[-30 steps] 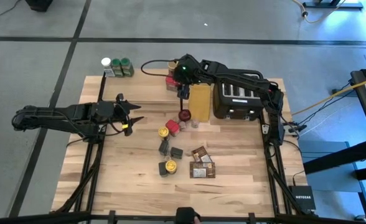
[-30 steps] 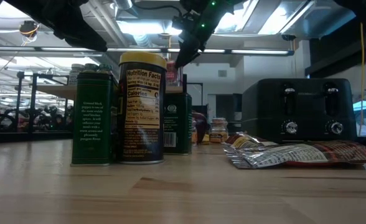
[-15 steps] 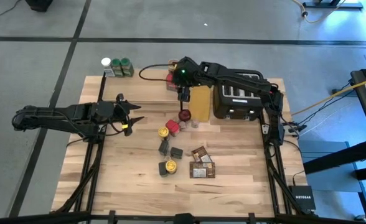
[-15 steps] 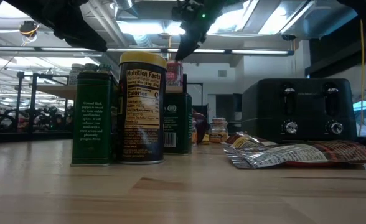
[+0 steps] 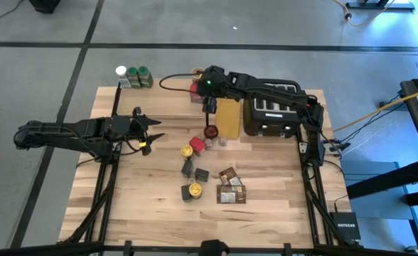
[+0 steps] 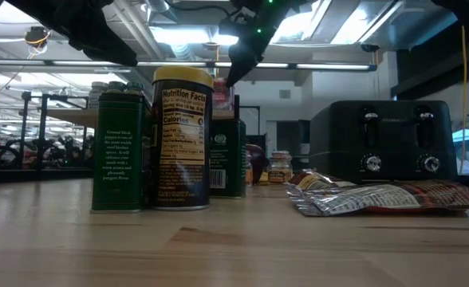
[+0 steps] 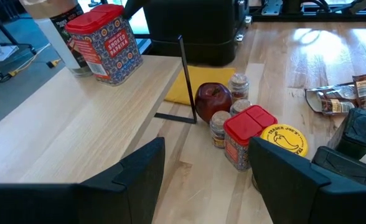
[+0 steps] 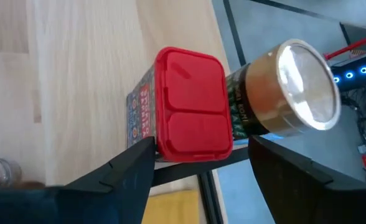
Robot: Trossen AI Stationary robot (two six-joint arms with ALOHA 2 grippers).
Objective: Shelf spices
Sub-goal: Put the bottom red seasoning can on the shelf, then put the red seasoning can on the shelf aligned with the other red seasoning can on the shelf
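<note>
Two end effectors are being shown with jaws parted and nothing held. The left end effector is being kept at the surface's left. The right end effector is being hung over the red-lidded tin on the shelf; a careless descent risks toppling it off the edge.

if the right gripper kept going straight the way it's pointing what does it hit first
Most likely the red-lidded smoked paprika tin on the shelf. The right gripper looks straight down on its lid, jaws open either side. A clear-lidded jar stands beside it, off that line.
</note>
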